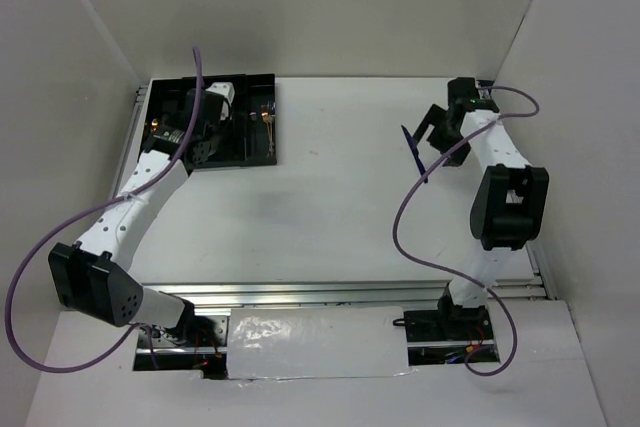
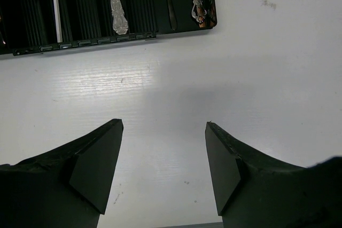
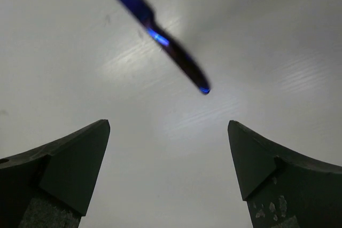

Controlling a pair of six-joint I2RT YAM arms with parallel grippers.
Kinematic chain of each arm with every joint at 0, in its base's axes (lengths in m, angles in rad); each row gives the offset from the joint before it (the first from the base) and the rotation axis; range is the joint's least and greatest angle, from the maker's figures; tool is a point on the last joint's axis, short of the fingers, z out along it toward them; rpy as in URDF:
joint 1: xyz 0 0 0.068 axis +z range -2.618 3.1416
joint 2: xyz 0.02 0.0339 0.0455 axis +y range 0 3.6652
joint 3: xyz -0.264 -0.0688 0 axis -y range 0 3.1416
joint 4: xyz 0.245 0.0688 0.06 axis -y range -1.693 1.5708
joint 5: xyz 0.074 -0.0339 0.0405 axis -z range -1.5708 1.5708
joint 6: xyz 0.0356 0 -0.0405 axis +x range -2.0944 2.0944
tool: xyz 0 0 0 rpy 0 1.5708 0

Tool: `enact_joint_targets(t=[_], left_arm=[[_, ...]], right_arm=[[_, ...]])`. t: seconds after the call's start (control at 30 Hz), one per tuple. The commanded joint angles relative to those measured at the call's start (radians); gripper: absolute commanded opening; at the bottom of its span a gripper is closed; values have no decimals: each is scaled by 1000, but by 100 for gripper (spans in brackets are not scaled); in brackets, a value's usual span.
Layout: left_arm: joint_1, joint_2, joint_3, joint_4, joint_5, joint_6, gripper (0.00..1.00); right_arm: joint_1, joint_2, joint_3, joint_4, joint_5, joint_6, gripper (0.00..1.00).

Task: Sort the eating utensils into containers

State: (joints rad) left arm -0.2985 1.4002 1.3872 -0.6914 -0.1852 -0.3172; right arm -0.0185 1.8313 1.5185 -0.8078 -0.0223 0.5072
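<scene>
The black cutlery tray [image 1: 262, 159] lies at the far left of the table. In the left wrist view its near rim [image 2: 107, 41] shows, with a silver utensil handle [image 2: 116, 12], a glossy black one [image 2: 170, 12] and a copper-gold one [image 2: 197, 4] in its slots. My left gripper [image 1: 203, 152] [image 2: 163, 153] is open and empty above bare table just short of the tray. A dark, blue-sheened utensil [image 1: 413, 150] [image 3: 155, 33] lies slanted on the table at the far right. My right gripper [image 1: 432, 147] [image 3: 168, 158] is open and empty above the table, close by the utensil's end.
A thin pale stick [image 2: 54, 4] lies in a left slot of the tray. White walls close in the table at the back and sides. The arm bases and a metal rail [image 1: 340, 292] run along the near edge.
</scene>
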Motion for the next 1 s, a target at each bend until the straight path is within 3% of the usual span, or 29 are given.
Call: enact_joint_targets(t=[0.0, 0.2, 0.4, 0.6, 0.63, 0.67, 0.77, 0.97], left_arm=[[-11, -13, -1, 15, -2, 3, 76], [-13, -14, -7, 20, 3, 1, 76], [-16, -21, -48, 30, 3, -10, 75], [-17, -3, -45, 30, -2, -5, 74], [-13, -3, -56, 36, -2, 0, 74], [-8, -1, -57, 42, 0, 1, 74], [-1, 25, -19, 13, 13, 7, 73], [1, 10, 3, 4, -19, 17, 73]], right_arm=[[-38, 67, 94, 17, 107, -24, 100], [8, 316, 356, -157, 183, -228, 98], [14, 329, 281, -71, 150, -294, 100], [14, 407, 339, -108, 122, -296, 80], [12, 425, 356, -146, 131, -292, 69], [14, 440, 399, -152, 119, -288, 65], [14, 470, 437, -179, 91, -288, 60], [14, 505, 486, -234, 42, -275, 63]])
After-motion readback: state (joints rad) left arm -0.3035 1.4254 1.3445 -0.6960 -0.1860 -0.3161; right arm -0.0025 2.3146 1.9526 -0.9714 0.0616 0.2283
